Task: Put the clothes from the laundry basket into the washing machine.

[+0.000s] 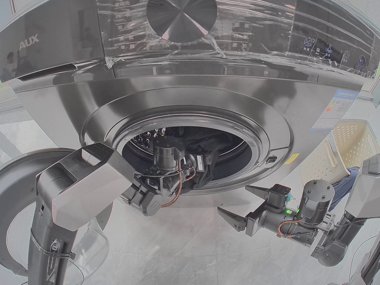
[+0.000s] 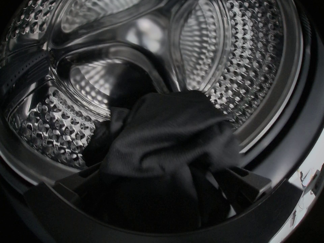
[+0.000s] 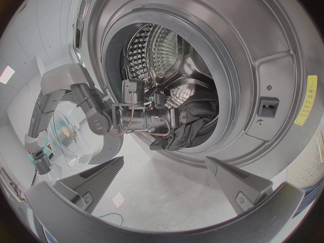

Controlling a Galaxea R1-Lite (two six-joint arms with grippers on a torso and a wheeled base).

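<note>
Grey steel washer (image 1: 59,107) fills the front, its door (image 1: 12,218) swung open at the left. Just inside the mouth of the drum (image 2: 236,51) sits the left gripper (image 2: 162,174). Its fingers (image 2: 251,183) are spread wide, and a black garment (image 2: 168,135) is bunched over and between them, hiding the tips. That garment lies across the lower lip of the opening — part of it in the dimpled drum, part hanging out over the rim. Below and right of the opening, the right gripper (image 1: 233,199) hovers above the tiled floor (image 1: 178,250) — jaws wide, holding nothing, touching nothing. At far right a cream perforated basket (image 1: 344,139) stands beside the washer, with blue cloth (image 1: 344,185) in it.
</note>
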